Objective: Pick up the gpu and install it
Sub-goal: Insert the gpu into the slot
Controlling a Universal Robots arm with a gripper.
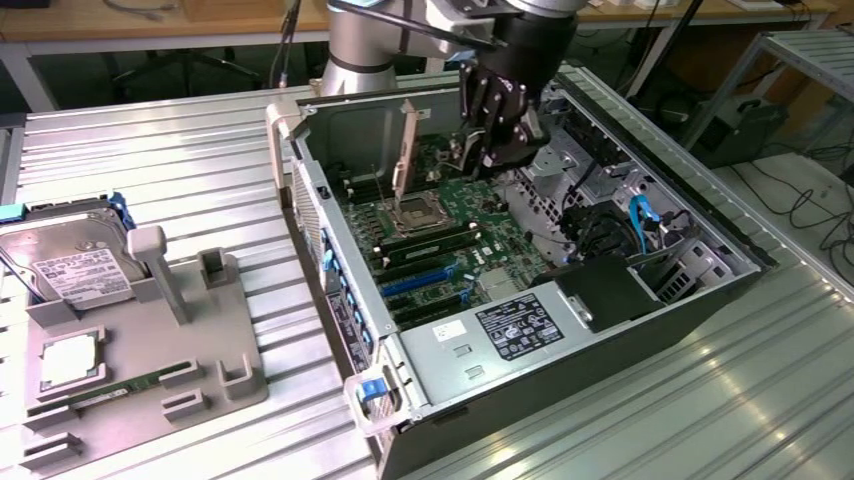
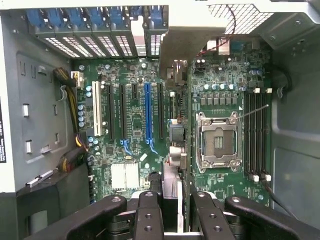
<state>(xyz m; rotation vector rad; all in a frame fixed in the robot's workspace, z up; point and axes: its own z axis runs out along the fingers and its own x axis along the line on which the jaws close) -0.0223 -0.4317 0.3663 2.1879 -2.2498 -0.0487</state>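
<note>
Green gpu [image 2: 172, 125] sits edge-on, pinched in the closed hand [image 1: 497, 135], hanging over the motherboard [image 2: 135, 125] to meet a slot.

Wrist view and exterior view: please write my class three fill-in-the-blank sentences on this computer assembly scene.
1. The gripper is closed on the ___, held edge-on over the motherboard.
2. One long expansion slot, flanked by black ones, is coloured ___.
3. The hard drive sits outside the computer case, on the exterior view's ___.
Missing words: gpu; blue; left.
</note>
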